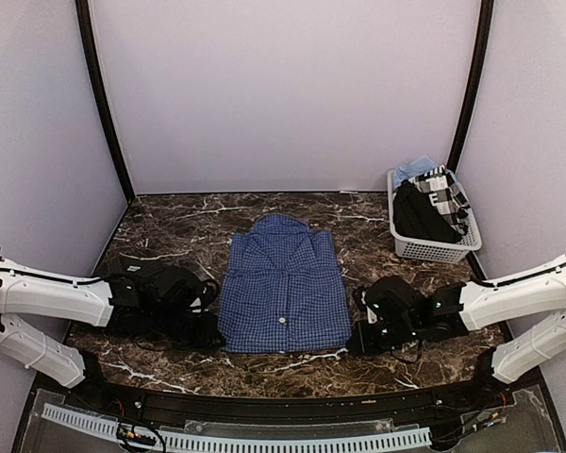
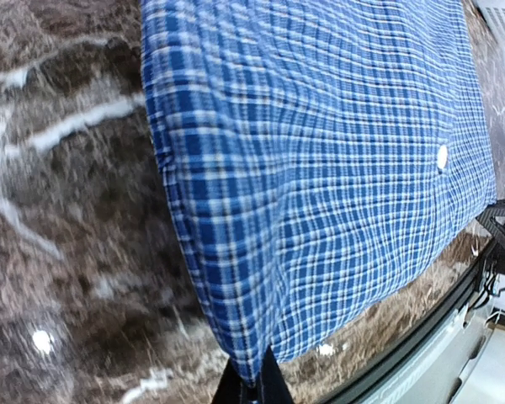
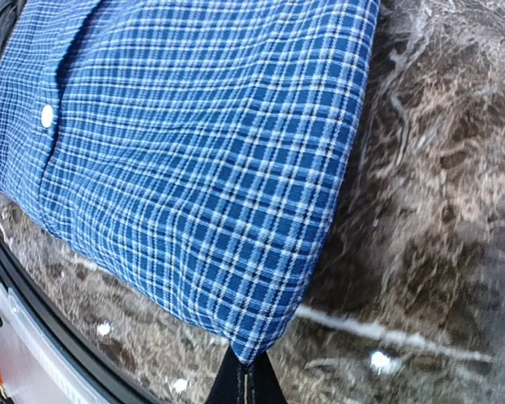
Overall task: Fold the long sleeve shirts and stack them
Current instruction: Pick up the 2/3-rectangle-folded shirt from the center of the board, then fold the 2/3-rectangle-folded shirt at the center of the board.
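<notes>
The blue checked shirt (image 3: pixel 194 168) lies flat on the dark marbled bench (image 3: pixel 438 210), with a white button (image 3: pixel 46 115) showing midway across it. The right claw (image 3: pixel 246 366) is pinched closed on the shirt's near corner.

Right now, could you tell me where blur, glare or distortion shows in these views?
Top external view: sharp, evenly lit. Left wrist view: blue shirt bows with lens distortion; table blurred at left, with white glare spots. Right wrist view: shirt weave crisp; table smeared at right, glare spots low.
</notes>
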Action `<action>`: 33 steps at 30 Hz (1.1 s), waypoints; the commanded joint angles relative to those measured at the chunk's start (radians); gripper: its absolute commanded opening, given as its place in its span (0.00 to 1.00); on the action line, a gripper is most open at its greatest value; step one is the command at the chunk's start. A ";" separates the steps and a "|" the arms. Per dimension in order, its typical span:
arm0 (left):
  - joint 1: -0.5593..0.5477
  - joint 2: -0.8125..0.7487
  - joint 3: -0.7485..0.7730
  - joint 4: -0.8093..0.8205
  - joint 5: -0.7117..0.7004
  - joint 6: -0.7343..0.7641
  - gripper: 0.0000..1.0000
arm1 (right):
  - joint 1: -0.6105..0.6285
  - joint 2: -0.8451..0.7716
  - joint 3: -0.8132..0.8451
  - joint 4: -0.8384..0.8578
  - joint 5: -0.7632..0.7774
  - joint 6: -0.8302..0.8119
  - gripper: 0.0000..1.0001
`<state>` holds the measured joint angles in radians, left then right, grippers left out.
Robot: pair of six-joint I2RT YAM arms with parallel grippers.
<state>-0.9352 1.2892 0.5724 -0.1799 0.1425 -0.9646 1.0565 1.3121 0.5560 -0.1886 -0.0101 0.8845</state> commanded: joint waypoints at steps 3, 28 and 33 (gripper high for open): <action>-0.124 -0.120 -0.018 -0.120 -0.121 -0.101 0.00 | 0.107 -0.126 -0.006 -0.083 0.114 0.093 0.00; 0.496 0.505 0.724 0.108 0.170 0.347 0.00 | -0.481 0.593 0.923 -0.033 0.053 -0.382 0.00; 0.550 0.842 0.952 0.124 0.214 0.336 0.00 | -0.554 0.926 1.208 -0.081 -0.027 -0.393 0.00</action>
<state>-0.4053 1.9800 1.3880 -0.0872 0.2790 -0.6601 0.5434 2.0731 1.6184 -0.2573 0.0475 0.5400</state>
